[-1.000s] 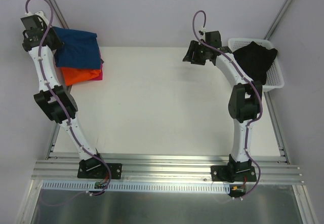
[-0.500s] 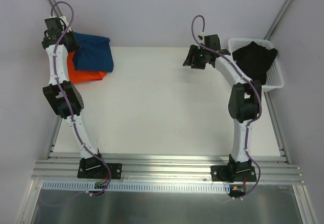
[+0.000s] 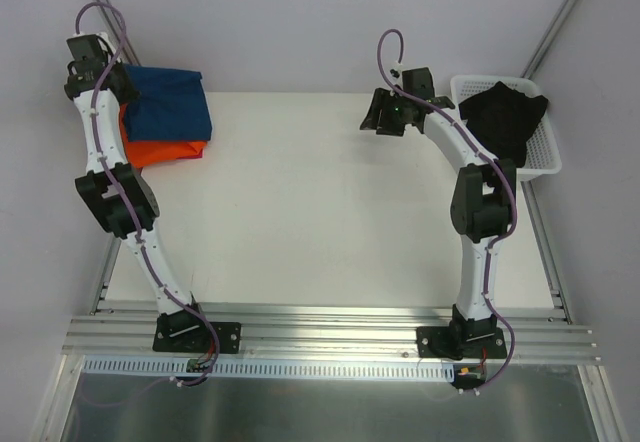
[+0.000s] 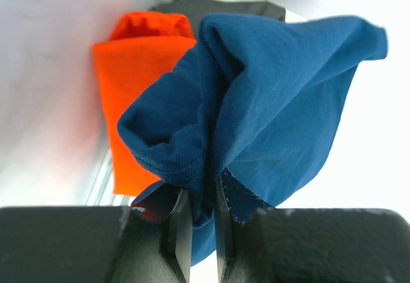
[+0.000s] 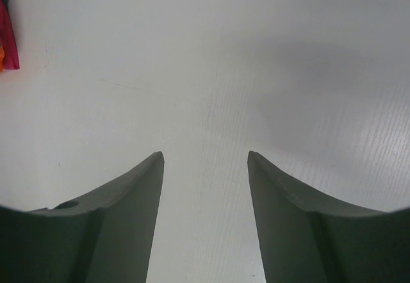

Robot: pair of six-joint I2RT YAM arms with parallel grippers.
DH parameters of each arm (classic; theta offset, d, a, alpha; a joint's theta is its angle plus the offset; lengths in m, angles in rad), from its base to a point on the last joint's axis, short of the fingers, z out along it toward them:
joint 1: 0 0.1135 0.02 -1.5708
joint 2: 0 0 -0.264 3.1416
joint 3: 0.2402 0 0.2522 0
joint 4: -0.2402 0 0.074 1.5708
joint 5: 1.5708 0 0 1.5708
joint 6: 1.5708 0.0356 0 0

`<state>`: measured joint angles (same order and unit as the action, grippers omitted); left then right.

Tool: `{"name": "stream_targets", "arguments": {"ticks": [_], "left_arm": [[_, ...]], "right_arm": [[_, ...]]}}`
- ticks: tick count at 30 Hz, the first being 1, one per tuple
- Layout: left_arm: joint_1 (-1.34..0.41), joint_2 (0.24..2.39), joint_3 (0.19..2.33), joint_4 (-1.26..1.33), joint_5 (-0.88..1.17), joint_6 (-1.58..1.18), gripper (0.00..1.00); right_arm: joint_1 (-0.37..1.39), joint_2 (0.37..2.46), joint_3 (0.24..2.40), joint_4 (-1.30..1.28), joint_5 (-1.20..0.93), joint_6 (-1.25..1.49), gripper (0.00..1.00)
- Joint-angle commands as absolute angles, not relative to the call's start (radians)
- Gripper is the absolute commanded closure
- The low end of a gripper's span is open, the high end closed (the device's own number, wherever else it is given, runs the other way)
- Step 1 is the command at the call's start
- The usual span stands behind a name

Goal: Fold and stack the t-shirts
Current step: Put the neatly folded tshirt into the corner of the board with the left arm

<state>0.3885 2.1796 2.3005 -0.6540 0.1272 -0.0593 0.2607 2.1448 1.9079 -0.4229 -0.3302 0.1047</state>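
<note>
You had the left gripper (image 4: 196, 201) clenched on a bunched edge of the navy blue t-shirt (image 3: 168, 102), which covered the far part of the folded orange t-shirt (image 3: 165, 150). Your right gripper (image 5: 205, 159) hovered over the white worktop (image 3: 320, 212), well to the right of the orange t-shirt, jaws apart and holding nothing.
</note>
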Motion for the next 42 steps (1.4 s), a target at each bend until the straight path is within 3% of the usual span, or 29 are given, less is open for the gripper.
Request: {"name": "stream_targets", "arguments": {"ticks": [1, 12, 34, 42], "left_arm": [[0.432, 2.048, 2.326, -0.620, 0.097, -0.046, 1.00], [0.466, 2.106, 2.299, -0.621, 0.081, -0.012, 1.00], [0.285, 2.194, 2.312, -0.634, 0.086, 0.018, 1.00], [0.082, 2.122, 2.333, -0.646, 0.176, 0.003, 1.00]], "right_arm": [[0.279, 2.121, 1.962, -0.407, -0.345, 0.120, 0.41], [0.282, 2.109, 1.928, -0.399, -0.348, 0.117, 0.41], [0.284, 2.111, 1.910, -0.388, -0.331, 0.106, 0.41], [0.291, 2.131, 1.939, -0.387, -0.328, 0.109, 0.41]]}}
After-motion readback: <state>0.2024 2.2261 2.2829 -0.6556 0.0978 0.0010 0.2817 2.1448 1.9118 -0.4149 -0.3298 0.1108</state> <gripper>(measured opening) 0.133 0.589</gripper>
